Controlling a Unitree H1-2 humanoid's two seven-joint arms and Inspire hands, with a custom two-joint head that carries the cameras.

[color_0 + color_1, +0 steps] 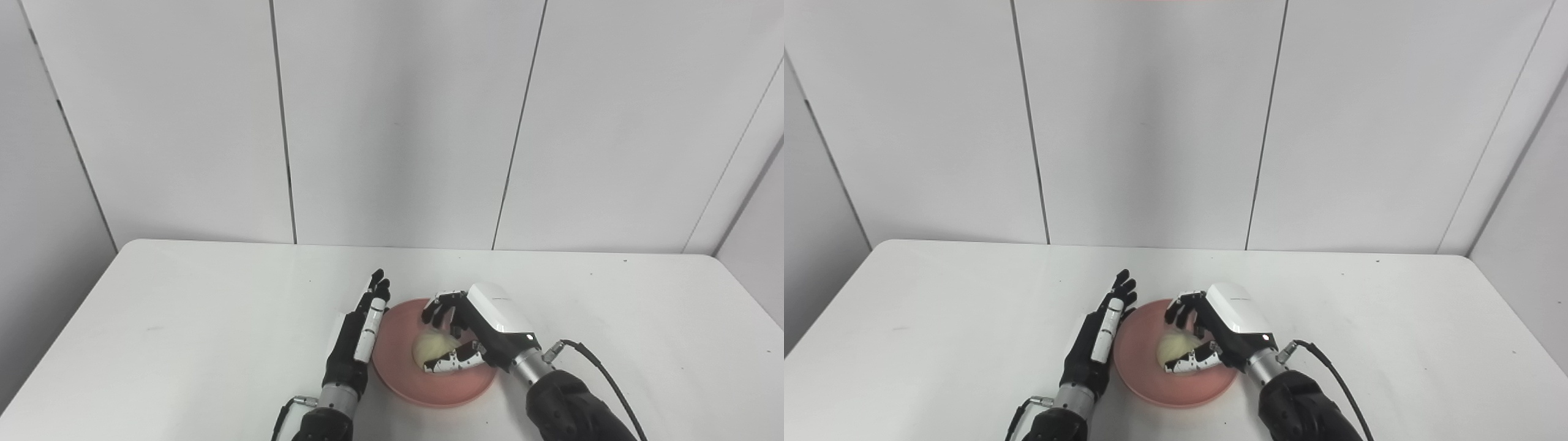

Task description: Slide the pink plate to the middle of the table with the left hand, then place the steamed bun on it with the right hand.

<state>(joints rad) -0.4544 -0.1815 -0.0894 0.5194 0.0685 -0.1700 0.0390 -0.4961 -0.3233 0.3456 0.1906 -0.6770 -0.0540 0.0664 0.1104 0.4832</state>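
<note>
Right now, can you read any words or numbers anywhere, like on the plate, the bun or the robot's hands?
None can be read.
Pink plate: plain, no writing.
Steamed bun: no label.
Left hand and right hand: no readable print or logo.
Table and wall panels: blank.

Both head-mounted views look forward and down from 6 o'clock toward 12 o'clock, at close range over the white rectangular table (pixel 184 318). The views share the table top and the white panelled wall (pixel 1151 122), offset sideways slightly.
</note>
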